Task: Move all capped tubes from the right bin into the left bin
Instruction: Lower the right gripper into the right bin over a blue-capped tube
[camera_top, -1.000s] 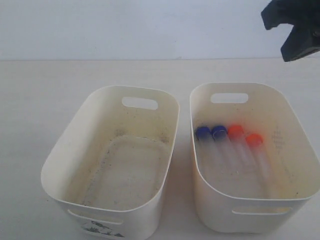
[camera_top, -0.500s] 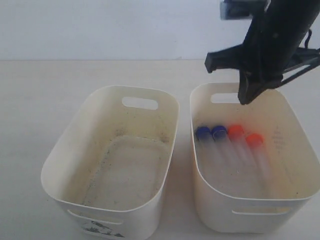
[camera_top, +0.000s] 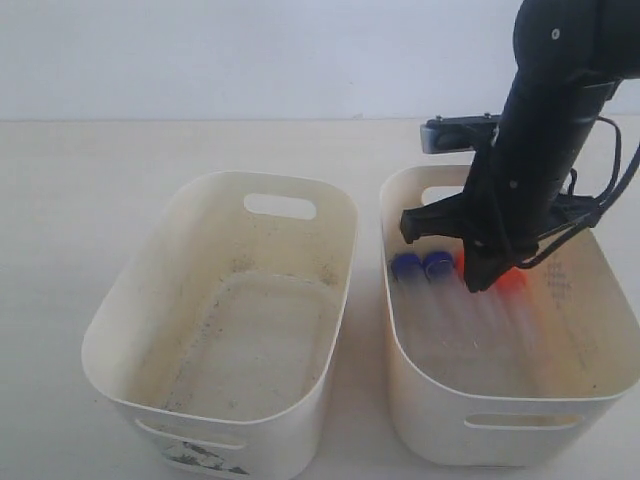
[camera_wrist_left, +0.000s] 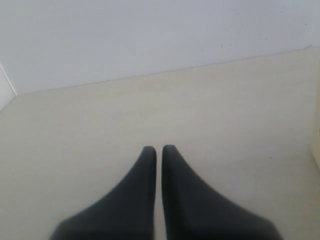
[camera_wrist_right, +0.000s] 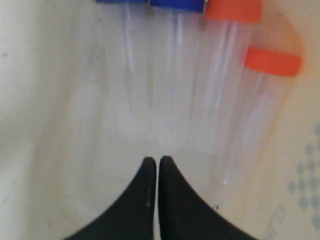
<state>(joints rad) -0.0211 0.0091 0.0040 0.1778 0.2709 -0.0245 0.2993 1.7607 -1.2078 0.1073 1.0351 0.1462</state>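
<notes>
Four capped tubes lie side by side on the floor of the right bin (camera_top: 470, 440). Two blue caps (camera_top: 405, 265) (camera_top: 438, 263) show left of my arm; one orange-red cap (camera_top: 513, 282) peeks out to its right, the other just left of the gripper finger. The right wrist view shows both blue caps (camera_wrist_right: 177, 4), both orange-red caps (camera_wrist_right: 233, 10) (camera_wrist_right: 272, 61) and the clear tube bodies (camera_wrist_right: 220, 90). My right gripper (camera_top: 478, 284) (camera_wrist_right: 158, 159) is shut and empty, low inside the bin above the tubes. The left bin (camera_top: 165, 275) holds nothing. My left gripper (camera_wrist_left: 159, 148) is shut over bare table.
The two bins stand close together on a pale table (camera_top: 90, 170). A dotted diamond mark (camera_top: 557, 275) (camera_wrist_right: 305, 175) sits on the right bin's inner wall. The left bin's floor (camera_top: 260, 350) is speckled. A white wall (camera_top: 250, 50) rises behind the table.
My right arm has come down from the upper right corner into the right bin, now partly covering both orange-red caps. The tubes and bins have not moved.
</notes>
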